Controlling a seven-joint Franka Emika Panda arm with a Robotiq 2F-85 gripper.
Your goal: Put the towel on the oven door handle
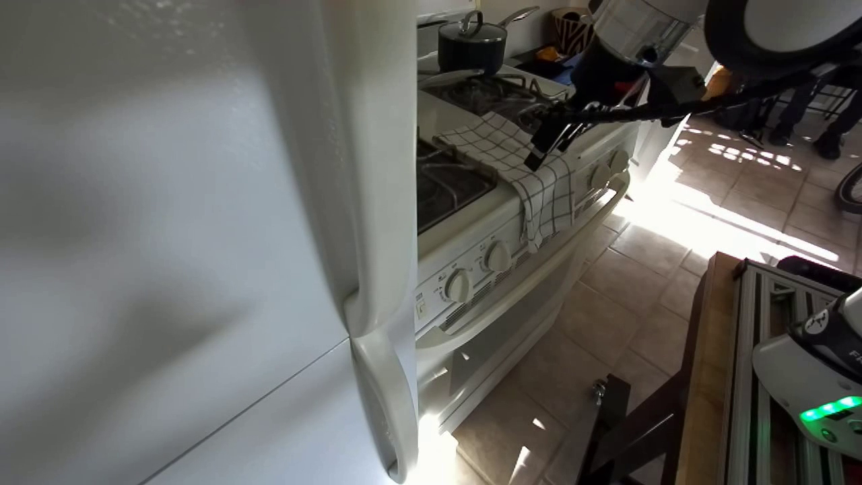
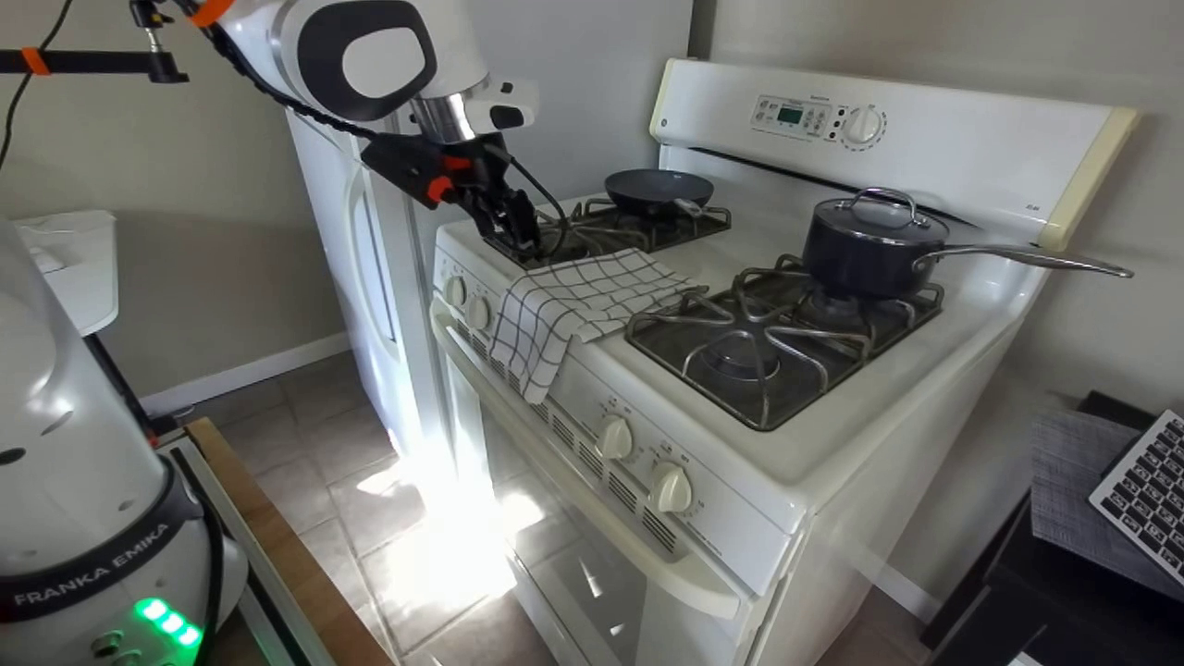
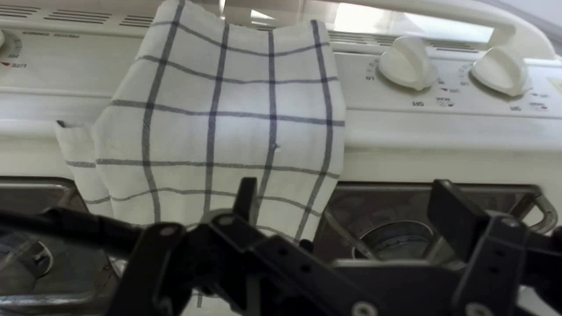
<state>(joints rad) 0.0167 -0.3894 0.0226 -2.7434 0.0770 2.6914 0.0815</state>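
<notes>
a: where does the windowpane-check dish towel (image 3: 232, 136) lie from the robotiq gripper (image 3: 344, 193)?

b: below it and ahead, spread across the stovetop (image 3: 439, 166), its front end drooping away from the hand over the control panel (image 3: 366, 94).

a: and the hand itself?

b: jaws wide apart, holding nothing. in the wrist view one finger shows over the cloth, the other over the gas burner (image 3: 397, 237) beside it; whether either fingertip touches fabric cannot be told.

a: how will the cloth behave?

b: light and limp, by the look of it: thin weave, nothing to crack. it probably slides on the smooth top and folds wherever it is pushed, so a shallow pinch may just slip off.

a: then where to take hold?

b: likely the long edge nearest the gap, a good fold of it, where it lies on the stovetop. the drooping end then hangs free to be fed behind the oven door handle (image 3: 456, 11), farther ahead and lower than the hand; the towel is not yet around it.
</notes>
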